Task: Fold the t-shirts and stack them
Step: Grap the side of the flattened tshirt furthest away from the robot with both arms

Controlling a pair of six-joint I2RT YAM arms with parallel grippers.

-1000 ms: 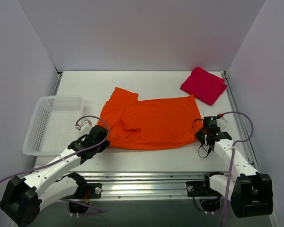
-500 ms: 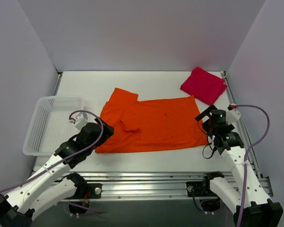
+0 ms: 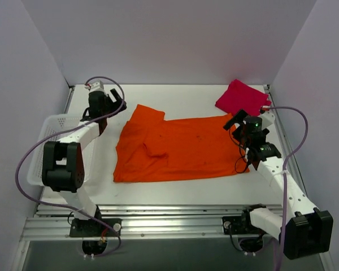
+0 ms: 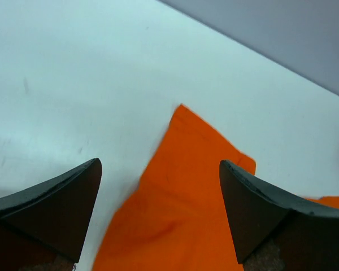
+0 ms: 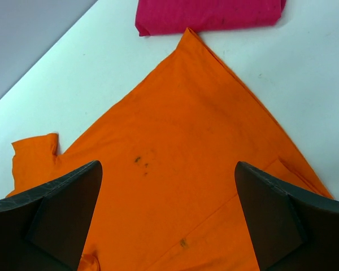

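Note:
An orange t-shirt (image 3: 178, 148) lies spread flat in the middle of the table, one sleeve pointing to the back left. A red t-shirt (image 3: 243, 100) sits folded at the back right corner. My left gripper (image 3: 114, 105) hovers open at the back left, just off that sleeve; its wrist view shows the orange sleeve (image 4: 198, 147) between the wide-apart fingers (image 4: 56, 197). My right gripper (image 3: 237, 122) hangs open over the shirt's right part. In the right wrist view the orange cloth (image 5: 181, 113) fills the gap and the red t-shirt (image 5: 209, 14) lies beyond. Neither gripper holds anything.
A white mesh basket (image 3: 39, 161) stands at the left edge, with the left arm's links reaching over it. Grey walls close in the table on three sides. A metal rail (image 3: 169, 217) runs along the near edge.
Both grippers have opened and let go of the orange shirt's near edge. The left arm swung to the back left and the right arm rose toward the back. The hem now lies flat.

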